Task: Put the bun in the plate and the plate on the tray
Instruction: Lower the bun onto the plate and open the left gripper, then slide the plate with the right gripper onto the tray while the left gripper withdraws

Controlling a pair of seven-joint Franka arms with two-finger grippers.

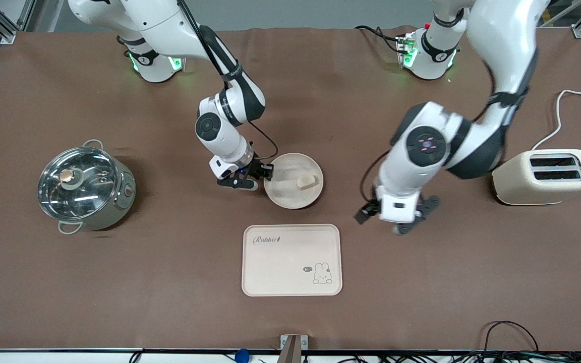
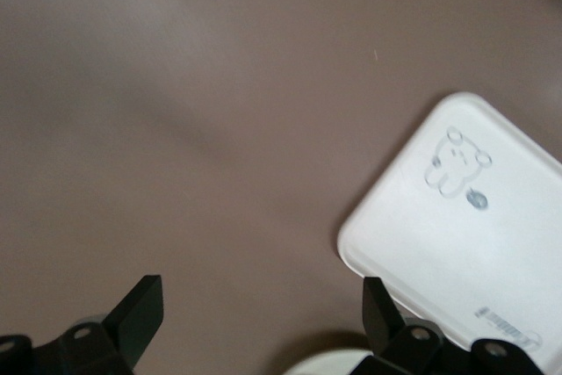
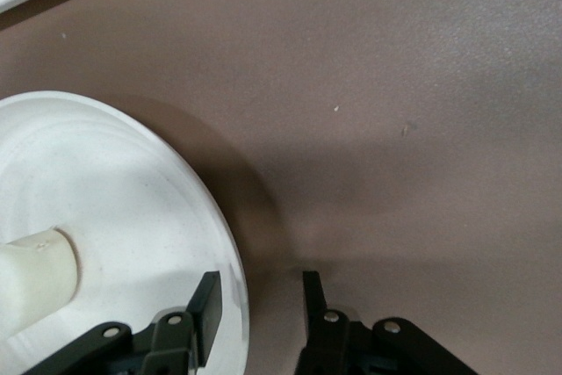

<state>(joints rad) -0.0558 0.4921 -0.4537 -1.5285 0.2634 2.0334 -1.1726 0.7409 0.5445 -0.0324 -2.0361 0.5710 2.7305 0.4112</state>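
The bun [image 1: 306, 181] lies in the round plate [image 1: 290, 199], which stands on the table farther from the front camera than the Rabbit tray [image 1: 290, 262]. My right gripper [image 1: 266, 174] is low at the plate's rim on the right arm's side. In the right wrist view the right gripper [image 3: 261, 305] is open, with one finger inside the plate [image 3: 114, 208] and one outside, the rim between them; the bun [image 3: 31, 278] shows in the dish. My left gripper [image 1: 384, 223] hangs open and empty over bare table beside the tray [image 2: 474, 243], and it also shows in the left wrist view [image 2: 263, 313].
A steel pot with a glass lid [image 1: 84, 189] stands toward the right arm's end. A cream toaster [image 1: 545, 176] with a white cable stands toward the left arm's end. Brown table surface [image 1: 169, 282] surrounds the tray.
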